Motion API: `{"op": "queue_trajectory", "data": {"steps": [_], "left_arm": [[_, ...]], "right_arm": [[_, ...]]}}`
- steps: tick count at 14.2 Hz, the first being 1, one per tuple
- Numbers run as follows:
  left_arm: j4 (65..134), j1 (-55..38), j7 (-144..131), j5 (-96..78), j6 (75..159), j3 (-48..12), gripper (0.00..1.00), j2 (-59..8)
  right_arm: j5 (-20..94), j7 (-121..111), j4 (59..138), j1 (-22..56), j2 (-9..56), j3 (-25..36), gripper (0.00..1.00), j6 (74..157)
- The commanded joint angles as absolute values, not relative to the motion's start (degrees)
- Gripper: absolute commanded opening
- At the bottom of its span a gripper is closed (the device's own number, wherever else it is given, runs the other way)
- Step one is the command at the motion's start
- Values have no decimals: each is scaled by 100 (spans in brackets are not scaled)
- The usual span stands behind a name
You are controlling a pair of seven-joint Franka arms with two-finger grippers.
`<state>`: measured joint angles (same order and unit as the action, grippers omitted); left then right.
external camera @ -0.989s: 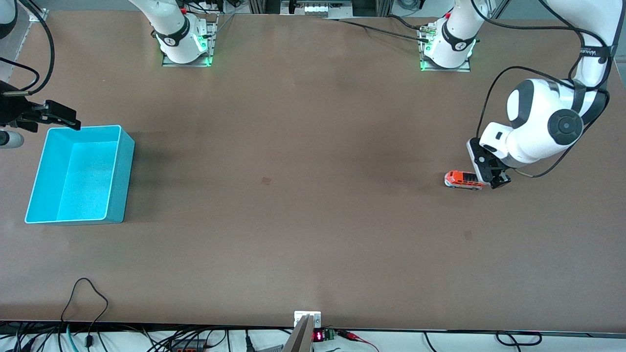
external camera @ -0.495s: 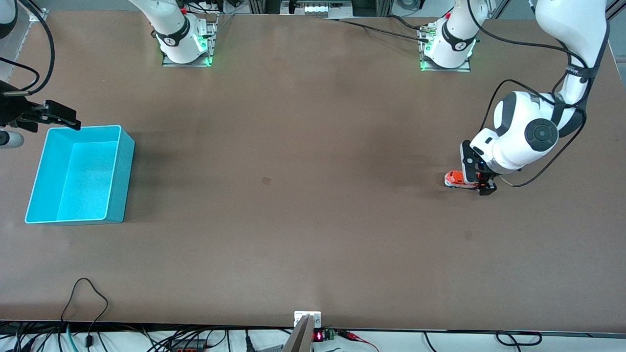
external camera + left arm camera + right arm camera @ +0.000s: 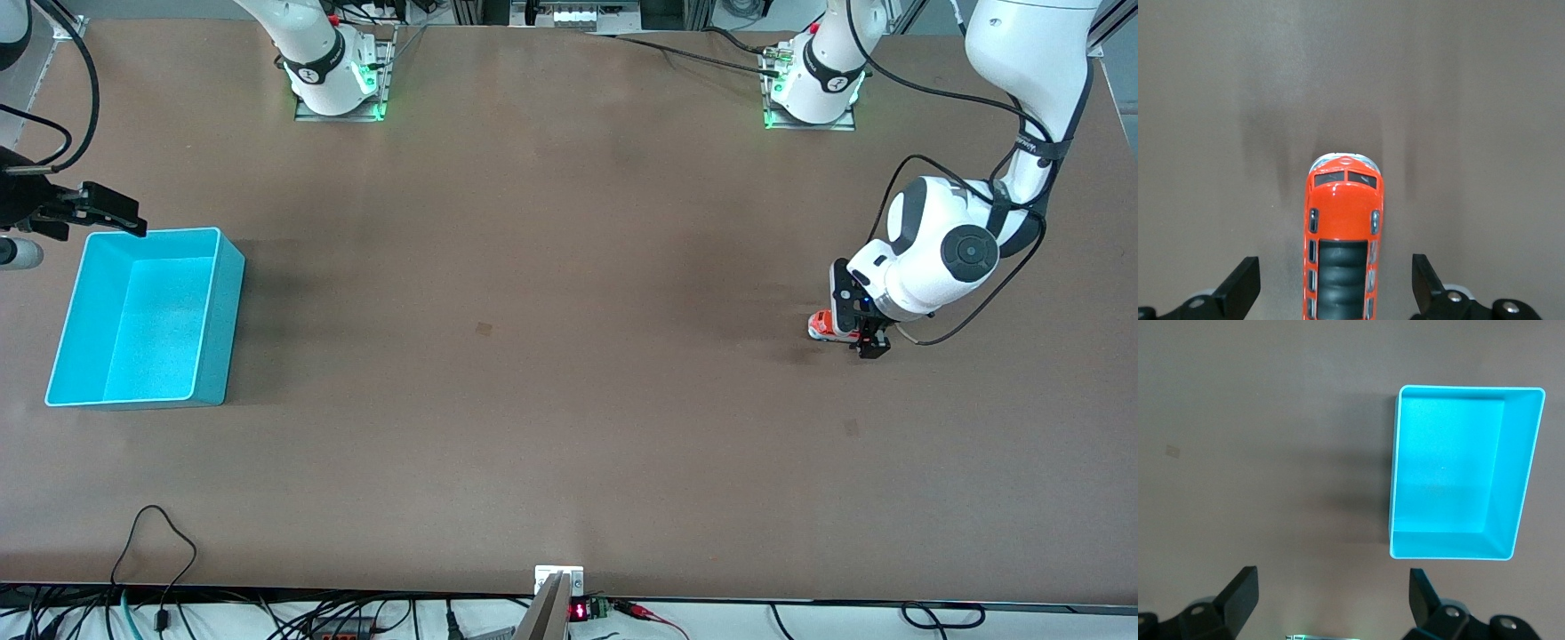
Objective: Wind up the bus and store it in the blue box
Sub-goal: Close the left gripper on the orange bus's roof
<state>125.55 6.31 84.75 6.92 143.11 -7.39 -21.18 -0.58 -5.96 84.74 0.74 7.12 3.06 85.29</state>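
Front view. Your desk (image 3: 551, 356) is a plain brown surface. Cables trail along the edge nearest the camera. The blue box (image 3: 142, 316) sits at the right arm's end of the desk, upright, its interior holding nothing. The bus (image 3: 825, 325) stands on the desk at the left arm's end, well apart from the box; only its white-grey front and a strip of orange show, the rest covered by the left claw (image 3: 867, 333). That claw is down at the bus with its fingers spread to either side. Your right claw (image 3: 98, 209) hangs over the desk just beside the box's rim, at the corner farthest from the camera; this arm waits.

Left wrist view. The bus (image 3: 1343, 240) lies between the two black fingertips (image 3: 1238, 287), lengthwise, with bare desk showing on both sides of it. The claw is released, touching nothing you can see. The bus has a glossy orange roof, a dark ribbed roof panel, small side windows, two dark windscreen panes and a pale grey nose.

Right wrist view. The blue box (image 3: 1511, 473) is seen from above, light cyan with sloped walls. The right claw's fingertips (image 3: 1241, 593) stand wide apart, released, with bare desk (image 3: 1271, 453) beneath.
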Motion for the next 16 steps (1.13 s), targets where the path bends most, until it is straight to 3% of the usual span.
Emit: {"op": "queue_trajectory", "data": {"steps": [1, 5, 7, 8, 12, 16], "left_arm": [[12603, 764, 8578, 817, 14685, -773, 100, -2302], [12674, 773, 8604, 817, 14783, -773, 83, -2329], [12674, 773, 8596, 817, 14783, -773, 57, -2329], [12665, 773, 8596, 817, 14783, -773, 52, -2329], [12656, 773, 8604, 817, 14783, -773, 38, -2312], [12639, 773, 8587, 809, 14766, -773, 35, -2312]], "right_arm": [[0, -589, 8350, 53, 738, 281, 100, 8455], [0, -571, 8350, 53, 738, 281, 100, 8455], [0, -571, 8350, 53, 738, 281, 100, 8455], [0, -580, 8350, 53, 738, 281, 100, 8455], [0, -571, 8350, 53, 738, 281, 100, 8446], [0, -571, 8350, 53, 738, 281, 100, 8446]]}}
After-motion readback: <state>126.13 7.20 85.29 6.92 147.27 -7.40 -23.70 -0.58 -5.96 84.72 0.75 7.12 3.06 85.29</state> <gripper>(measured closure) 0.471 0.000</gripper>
